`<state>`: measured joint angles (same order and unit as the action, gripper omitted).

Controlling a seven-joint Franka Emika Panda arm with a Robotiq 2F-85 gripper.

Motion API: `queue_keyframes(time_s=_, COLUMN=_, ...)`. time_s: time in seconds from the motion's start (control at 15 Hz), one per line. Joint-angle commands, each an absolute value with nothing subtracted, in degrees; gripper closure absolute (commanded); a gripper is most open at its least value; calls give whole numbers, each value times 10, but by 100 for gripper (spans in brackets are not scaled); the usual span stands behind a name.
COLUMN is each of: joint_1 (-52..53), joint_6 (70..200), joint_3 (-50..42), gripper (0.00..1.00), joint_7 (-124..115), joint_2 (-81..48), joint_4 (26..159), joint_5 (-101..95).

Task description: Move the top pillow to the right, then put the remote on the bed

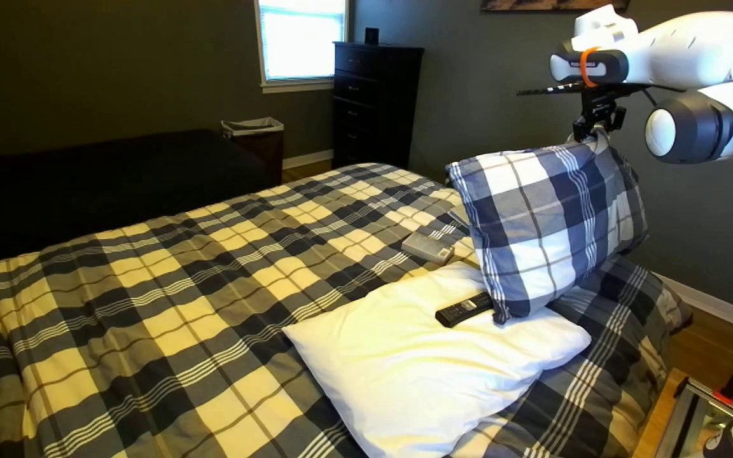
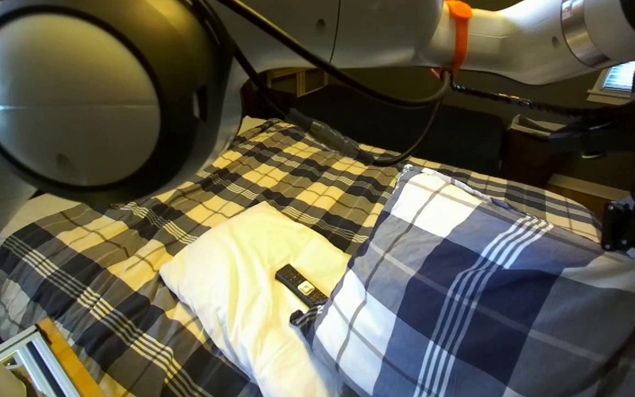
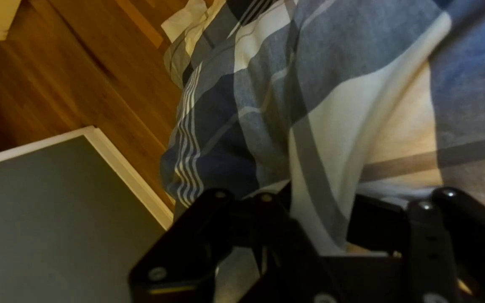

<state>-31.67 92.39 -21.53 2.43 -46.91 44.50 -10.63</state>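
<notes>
In an exterior view, a white robot arm [image 1: 691, 51] reaches over a wide plaid bed [image 1: 182, 299]. Its gripper [image 1: 590, 132] points down, and from it hangs the top pillow [image 1: 544, 222], navy and white plaid, tilted, bunched at its upper edge, with a lower corner drooping to a plain white pillow [image 1: 417, 375]. The small black remote [image 1: 465, 310] lies on the white pillow, partly hidden behind that corner. In an exterior view set beneath the arm, the top pillow [image 2: 461, 292] fills the right foreground, and its drooping corner lies just beside the remote [image 2: 300, 284]; whether they touch cannot be told. The gripper is cut off at the edge there, too dark to read. In the wrist view, the jaws stand on either side of a gathered fold of the top pillow, clamped on it, with wooden floor [image 3: 99, 75] past the cloth. This looks like the first step, shifting the top pillow, since it is held and not yet set down. The next move probably calls for a firm hold and enough height to clear the remote without dragging it, then a carry to the right and a gentle release; the remote's turn would follow.
</notes>
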Motion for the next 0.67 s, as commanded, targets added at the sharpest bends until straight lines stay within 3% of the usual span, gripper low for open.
queue_keyframes(time_s=0.0, joint_1=-327, joint_6=933, joint_3=-230, gripper=100, joint_7=63, joint_2=-488, joint_4=397, joint_5=-132)
queue_keyframes(time_s=0.6, joint_1=-369, joint_6=912, joint_3=-220, gripper=100, joint_7=83, joint_2=-525, joint_4=315, joint_5=-188)
